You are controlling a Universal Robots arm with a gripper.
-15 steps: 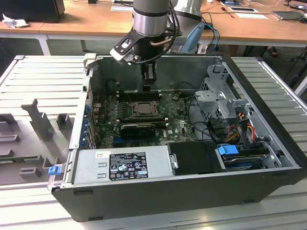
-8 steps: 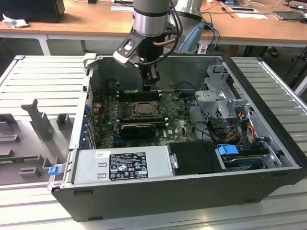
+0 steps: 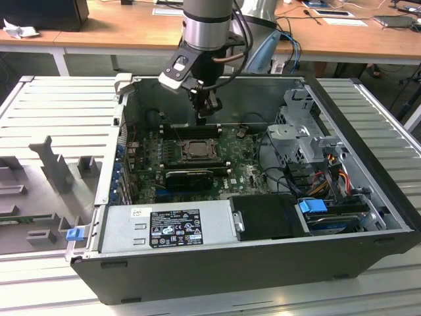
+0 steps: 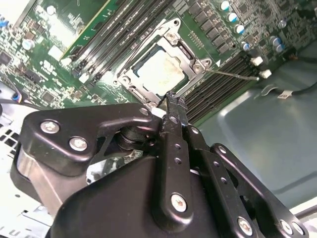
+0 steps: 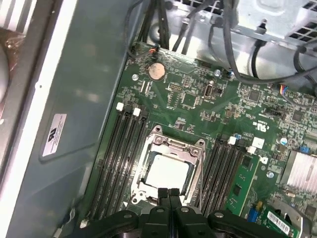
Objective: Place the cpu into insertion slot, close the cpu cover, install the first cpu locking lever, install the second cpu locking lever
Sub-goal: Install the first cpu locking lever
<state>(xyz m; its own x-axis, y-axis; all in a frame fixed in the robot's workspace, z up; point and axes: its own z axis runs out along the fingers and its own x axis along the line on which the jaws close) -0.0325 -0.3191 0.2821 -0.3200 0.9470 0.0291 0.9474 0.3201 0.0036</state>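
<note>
The cpu [image 5: 166, 172] [image 4: 159, 70] lies flat in its socket [image 3: 195, 150] on the green motherboard, its pale metal top showing through the window of the cpu cover [image 5: 174, 147] [image 4: 190, 58]. The cover is folded down over it. A thin wire locking lever [image 4: 233, 74] sticks out sideways from one corner of the socket. My gripper [image 3: 208, 113] [image 5: 169, 194] [image 4: 173, 100] hangs above the socket's edge, shut, with the fingers pressed together and nothing held.
Black memory slots [image 5: 119, 153] flank the socket on both sides. A power supply box [image 3: 168, 227] fills the case front, and a drive cage [image 3: 306, 131] with cables stands at the exterior view's right. The case wall [image 5: 74, 124] rises close by.
</note>
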